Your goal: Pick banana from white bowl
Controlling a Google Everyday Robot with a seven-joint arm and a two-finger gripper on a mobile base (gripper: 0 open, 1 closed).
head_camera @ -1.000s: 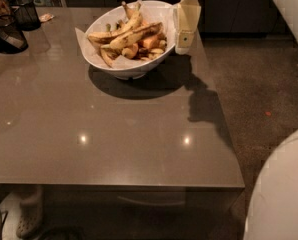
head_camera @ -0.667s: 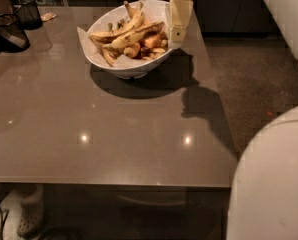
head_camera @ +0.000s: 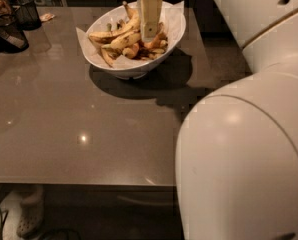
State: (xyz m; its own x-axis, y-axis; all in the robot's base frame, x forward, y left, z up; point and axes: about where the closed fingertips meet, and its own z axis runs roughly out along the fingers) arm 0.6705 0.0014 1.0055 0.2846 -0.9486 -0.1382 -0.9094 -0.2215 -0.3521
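Note:
The white bowl (head_camera: 175,33), lined with white paper, stands on the far middle of the grey table (head_camera: 89,134). It holds a pile of spotted yellow bananas and small orange-brown pieces. The long banana (head_camera: 111,34) lies across the top of the pile, dull yellow with brown patches. My gripper (head_camera: 149,34) hangs down from the top edge of the camera view, over the right part of the pile. In the view its tip is in line with the fruit beside the long banana's right end. I cannot tell how close it is to the fruit, or whether it touches anything.
A black mesh basket (head_camera: 26,13) and a dark object (head_camera: 6,34) stand at the far left of the table. My white arm (head_camera: 239,149) fills the right side of the view. The table's front edge runs along the bottom, with a shoe (head_camera: 31,216) on the floor below.
My gripper has moved left, from beside the bowl's right rim to over the fruit pile. The arm's white body has swung in and fills more of the right side.

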